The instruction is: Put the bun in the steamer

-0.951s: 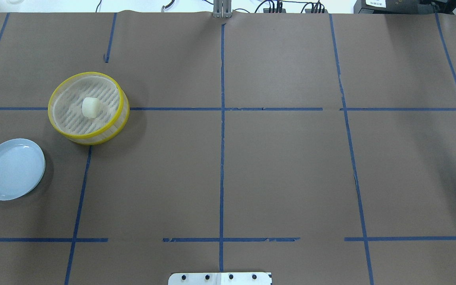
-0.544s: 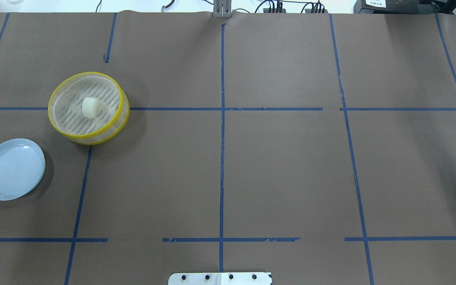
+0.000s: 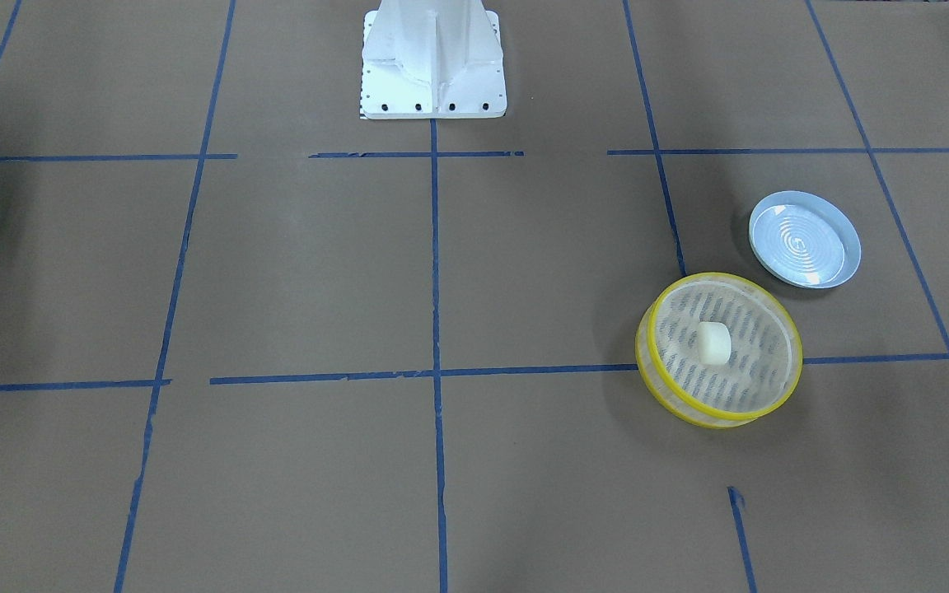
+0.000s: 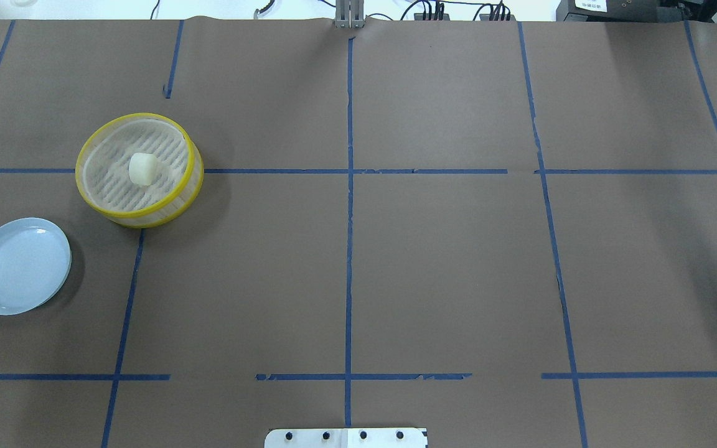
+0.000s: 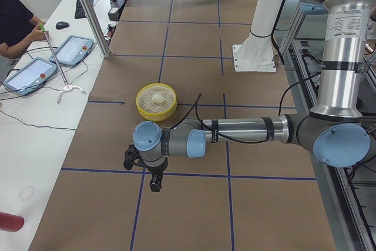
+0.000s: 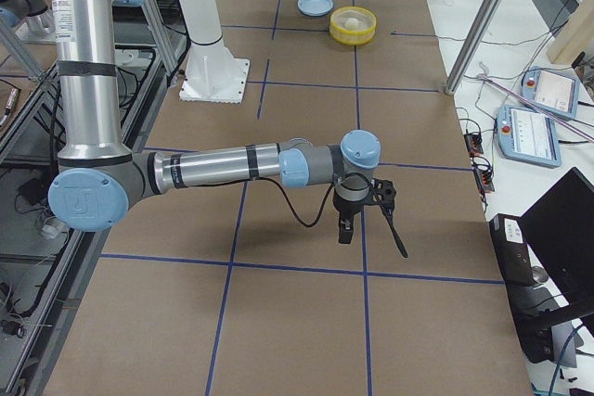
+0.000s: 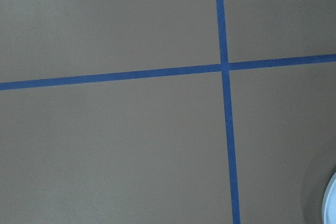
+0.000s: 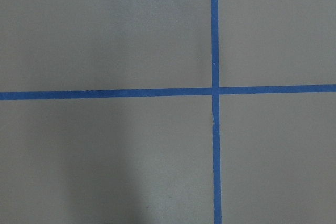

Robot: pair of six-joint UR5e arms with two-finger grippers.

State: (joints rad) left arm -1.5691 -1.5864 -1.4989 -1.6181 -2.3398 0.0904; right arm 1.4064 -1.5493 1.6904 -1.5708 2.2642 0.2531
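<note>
The cream-white bun [image 4: 143,168] lies in the middle of the yellow-rimmed steamer [image 4: 139,116], on its slotted floor. Both stand at the table's left in the overhead view, and show in the front view too: bun [image 3: 713,343], steamer [image 3: 722,277]. Neither gripper shows in the overhead or front view. My left gripper [image 5: 148,173] shows only in the exterior left view, hanging above the table away from the steamer [image 5: 155,110]. My right gripper [image 6: 357,224] shows in both exterior views, far from the steamer [image 6: 354,36]. I cannot tell whether either is open or shut.
An empty pale blue plate [image 4: 19,266] lies close to the steamer on the near left. The robot's white base [image 3: 433,58] stands at the table's near edge. Blue tape lines grid the brown table cover. An operator sits past the far edge in the exterior left view.
</note>
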